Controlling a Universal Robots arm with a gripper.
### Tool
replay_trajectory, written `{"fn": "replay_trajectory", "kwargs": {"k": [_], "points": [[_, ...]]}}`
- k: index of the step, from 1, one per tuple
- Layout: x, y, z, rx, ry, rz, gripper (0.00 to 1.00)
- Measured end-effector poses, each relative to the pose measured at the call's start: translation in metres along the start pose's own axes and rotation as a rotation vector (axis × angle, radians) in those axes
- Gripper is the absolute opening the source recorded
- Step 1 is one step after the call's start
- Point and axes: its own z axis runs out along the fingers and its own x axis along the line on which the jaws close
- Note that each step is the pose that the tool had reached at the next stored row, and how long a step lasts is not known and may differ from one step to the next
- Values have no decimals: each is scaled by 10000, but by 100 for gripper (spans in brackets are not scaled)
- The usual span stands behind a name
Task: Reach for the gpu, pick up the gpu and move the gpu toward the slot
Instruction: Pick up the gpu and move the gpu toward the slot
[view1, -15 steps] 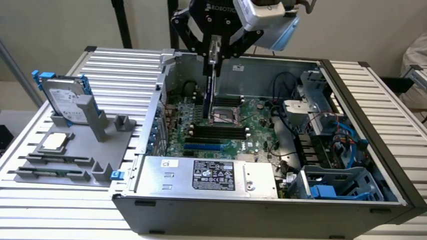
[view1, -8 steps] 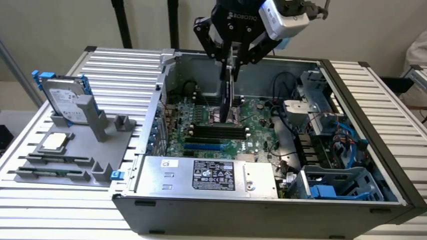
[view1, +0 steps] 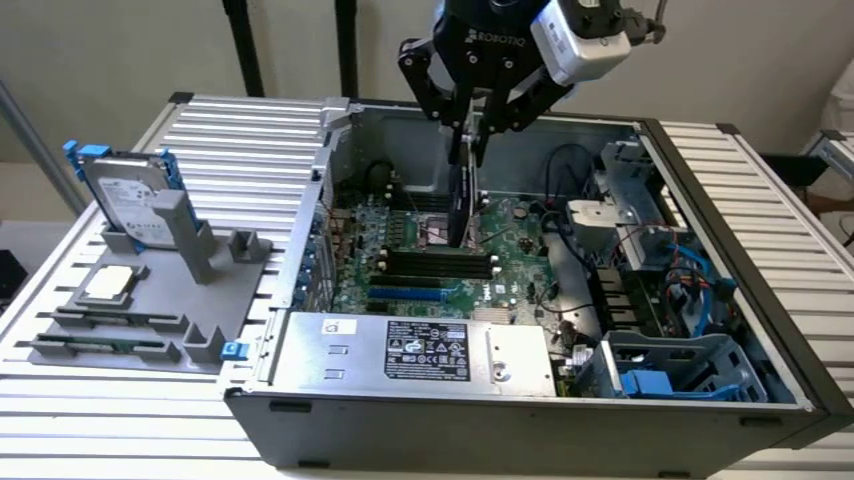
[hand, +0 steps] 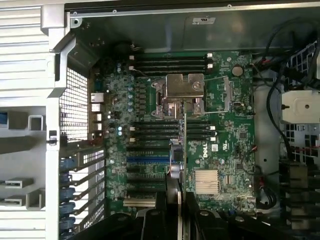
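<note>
A: Exterior view first; where is the arm?

B: It comes down from above, wrist near vertical, over the open computer case (view1: 747, 395) lying on the slatted counter (view1: 227, 130); the gripper (view1: 470, 128) points straight down, its fingers (view1: 451, 108) pinching the gpu (view1: 467, 195), which hangs edge-on and upright above the motherboard (view1: 514, 250).

A: And the card's lower end?

B: Just over the black memory slots (view1: 434, 262) near the middle of the board; whether it touches I cannot tell; toward the exterior view's left, a grey fixture (view1: 160, 290) holds the hard drive in a blue frame (view1: 127, 195), upright, well apart from the case; the power supply (view1: 414, 350) sits at the case's near edge.

A: Now the wrist view?

B: The camera looks down into the case; the fingers (hand: 197, 220) are closed on the gpu (hand: 185, 150), seen as a thin vertical edge running up from between them; it crosses the motherboard (hand: 235, 140) toward the metal CPU socket cover (hand: 184, 86); a finned heatsink (hand: 206, 181) lies just beside the card's edge.
</note>
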Motion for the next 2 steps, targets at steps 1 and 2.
{"fn": "replay_trajectory", "kwargs": {"k": [1,2], "points": [[-1,1,-1,3,1,-1,26],[0,0,-1,2,0,-1,26]]}}
